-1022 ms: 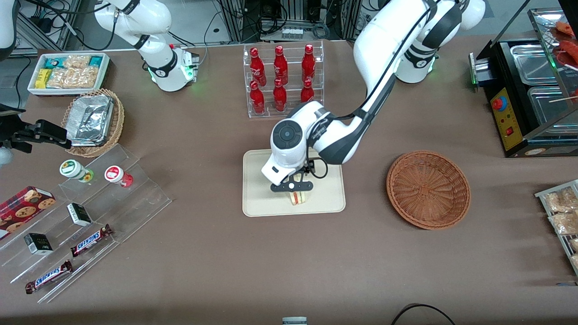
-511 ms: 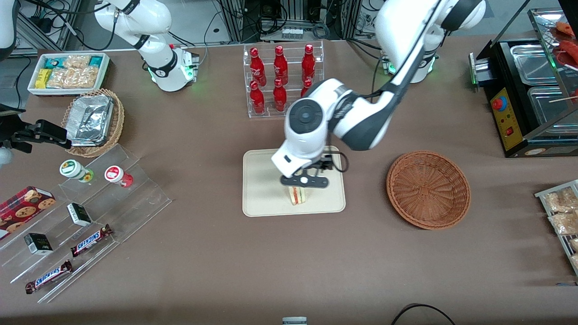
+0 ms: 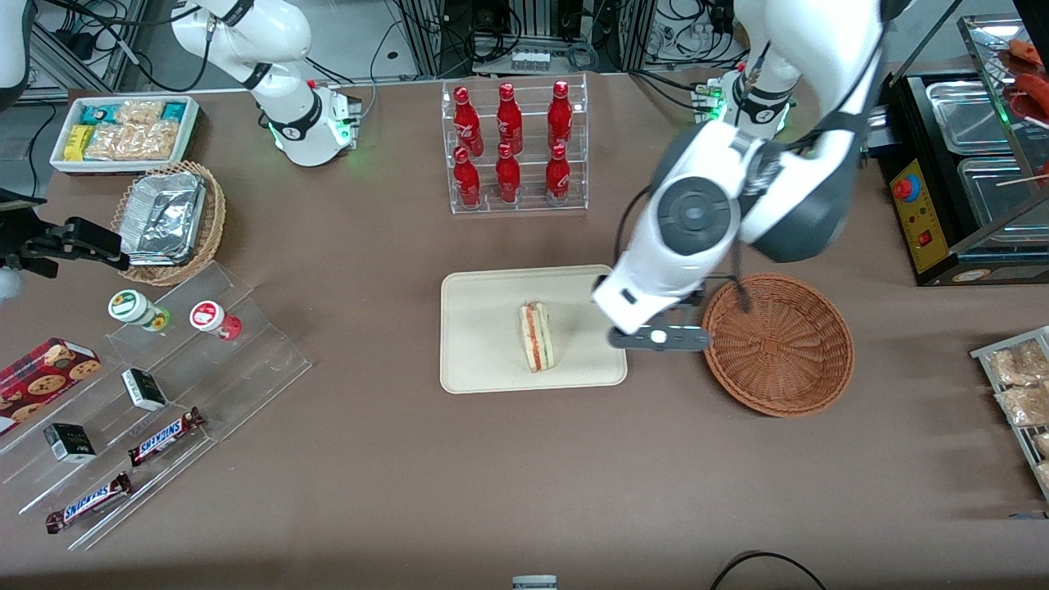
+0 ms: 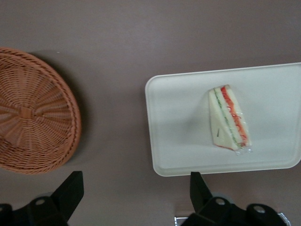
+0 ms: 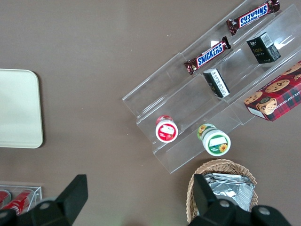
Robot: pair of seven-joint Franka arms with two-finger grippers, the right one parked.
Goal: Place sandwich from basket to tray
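On the cream-beige tray (image 3: 483, 328) lies the sandwich (image 3: 535, 337), a small triangular wedge with its red and green filling edge turned upward, resting flat near the tray's middle and free of any contact with the arm. Above the strip of brown table (image 3: 410, 475) between the tray and the reddish-brown wicker basket (image 3: 777, 344) hangs the left arm's claw (image 3: 659, 337), raised clear of the surface; its two dark fingers (image 4: 69, 193) stand wide apart with nothing between them, as the wrist view shows, where the tray (image 4: 174, 127), the wrapped sandwich (image 4: 229, 117) and the basket (image 4: 33, 122) all lie below it. That basket holds nothing visible and sits toward the working arm's end of the table, just beside the tray but not touching it. Farther from the front camera than the tray stands a clear rack of red bottles (image 3: 514, 145). Toward the parked arm's end are a tan basket with foil containers (image 3: 170, 220) and a clear stepped display with Snickers bars (image 3: 156, 436)
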